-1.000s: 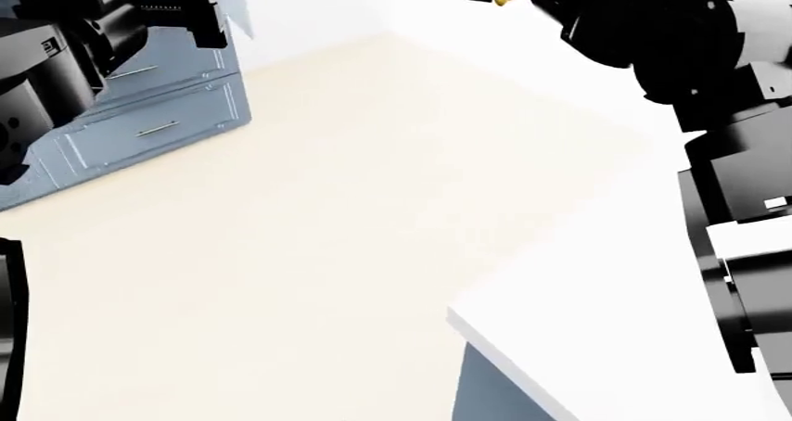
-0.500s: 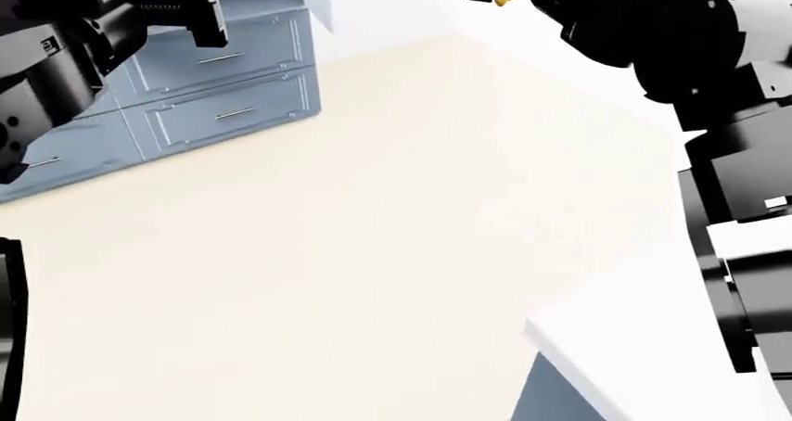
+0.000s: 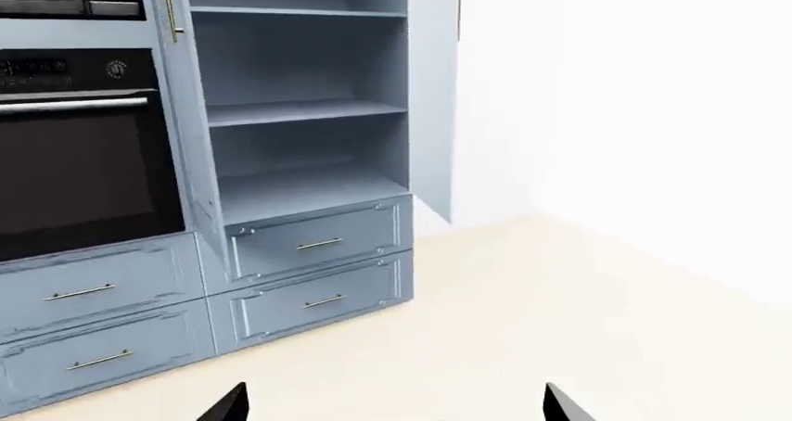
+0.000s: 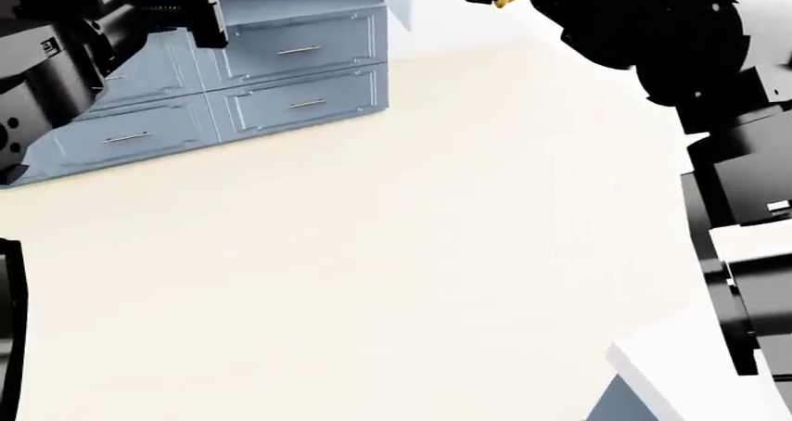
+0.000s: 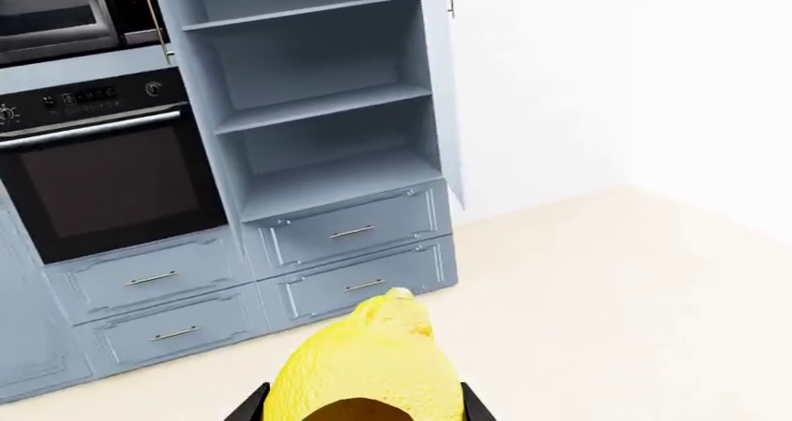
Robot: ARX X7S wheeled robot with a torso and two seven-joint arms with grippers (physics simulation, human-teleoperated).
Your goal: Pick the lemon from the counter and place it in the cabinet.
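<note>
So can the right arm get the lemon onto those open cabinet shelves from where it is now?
Probably not yet. The right pincer holds the lemon and the cabinet stands open with nothing between, but it looks beyond the arm's stretch across open floor.

Both arms are raised out in front of the torso. The left gripper (image 3: 393,404) has its jaws spread apart, nothing between them. The right gripper (image 5: 362,404) is clamped around the lemon (image 5: 365,365).

Your cream floor (image 4: 371,254) ran bare from the robot up to the blue-grey cabinet (image 5: 322,161), which stood directly on it. Its open shelves (image 3: 303,113) held nothing you could see. A white bench (image 4: 693,365) corner showed at the near right.
</note>
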